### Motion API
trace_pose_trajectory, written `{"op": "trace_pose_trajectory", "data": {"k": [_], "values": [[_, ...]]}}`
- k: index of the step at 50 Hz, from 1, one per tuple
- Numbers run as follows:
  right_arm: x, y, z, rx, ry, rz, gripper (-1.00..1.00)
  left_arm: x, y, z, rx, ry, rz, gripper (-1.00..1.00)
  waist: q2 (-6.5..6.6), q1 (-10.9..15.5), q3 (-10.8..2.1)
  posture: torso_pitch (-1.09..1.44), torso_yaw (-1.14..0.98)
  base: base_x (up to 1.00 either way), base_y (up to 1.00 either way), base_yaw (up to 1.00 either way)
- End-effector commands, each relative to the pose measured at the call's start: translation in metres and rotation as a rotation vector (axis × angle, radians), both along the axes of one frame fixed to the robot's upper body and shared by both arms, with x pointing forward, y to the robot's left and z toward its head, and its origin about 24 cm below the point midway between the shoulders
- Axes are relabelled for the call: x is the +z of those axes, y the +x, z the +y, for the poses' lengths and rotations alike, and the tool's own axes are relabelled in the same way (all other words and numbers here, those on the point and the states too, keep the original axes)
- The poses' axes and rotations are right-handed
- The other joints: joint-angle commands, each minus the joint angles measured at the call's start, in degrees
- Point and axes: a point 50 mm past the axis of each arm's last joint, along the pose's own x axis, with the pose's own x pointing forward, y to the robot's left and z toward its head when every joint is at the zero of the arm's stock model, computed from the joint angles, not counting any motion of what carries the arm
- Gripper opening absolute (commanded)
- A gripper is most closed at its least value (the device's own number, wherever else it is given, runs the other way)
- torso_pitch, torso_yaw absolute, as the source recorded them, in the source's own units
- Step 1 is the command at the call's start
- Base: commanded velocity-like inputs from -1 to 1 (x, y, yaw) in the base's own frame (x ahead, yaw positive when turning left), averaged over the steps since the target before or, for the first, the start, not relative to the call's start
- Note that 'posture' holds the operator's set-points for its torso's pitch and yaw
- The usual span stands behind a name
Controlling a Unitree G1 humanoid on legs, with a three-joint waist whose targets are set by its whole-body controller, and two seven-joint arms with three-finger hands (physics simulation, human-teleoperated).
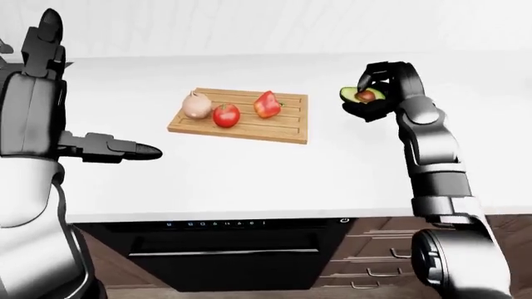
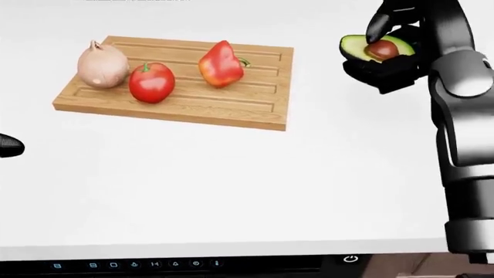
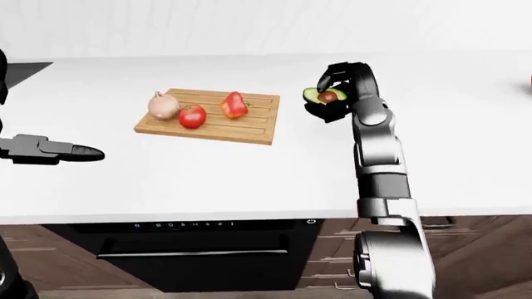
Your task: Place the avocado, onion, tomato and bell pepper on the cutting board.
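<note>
Right hand (image 2: 390,55), fingers clenched round the avocado (image 2: 376,47), should carry it level to the board's (image 2: 266,110) bare right end, clear of the pepper (image 2: 219,65).

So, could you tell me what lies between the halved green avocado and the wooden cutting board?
Nothing: the head view shows bare white counter between avocado, held in the right hand, and board.

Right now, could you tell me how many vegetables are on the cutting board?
3 on the cutting board: onion at left, tomato beside it, bell pepper toward the right. None looks hidden.
</note>
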Motion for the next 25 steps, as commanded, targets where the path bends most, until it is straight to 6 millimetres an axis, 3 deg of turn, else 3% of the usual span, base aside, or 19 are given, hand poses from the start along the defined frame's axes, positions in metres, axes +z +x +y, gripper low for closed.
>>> {"op": "trace_pose_trajectory", "data": {"k": [1,13,25], "values": [[0.03,-0.001,0.006,0.019,-0.015,-0.134,-0.8,0.012,-0.007,0.0,0.015,0.034,-0.067,1.0,0.05,-0.08,-1.61,0.0,0.03,0.0,0.0,0.0],[0.029,0.011,0.039,0.094,0.029,-0.157,-0.8,0.011,-0.008,0.0,0.017,0.035,-0.064,1.0,0.47,-0.11,-1.7,0.0,0.03,0.0,0.0,0.0],[0.019,0.008,0.065,0.17,0.031,-0.148,-0.78,0.009,-0.008,0.0,0.019,0.041,-0.058,1.0,0.48,-0.12,-1.69,0.0,0.03,0.0,0.0,0.0]]}}
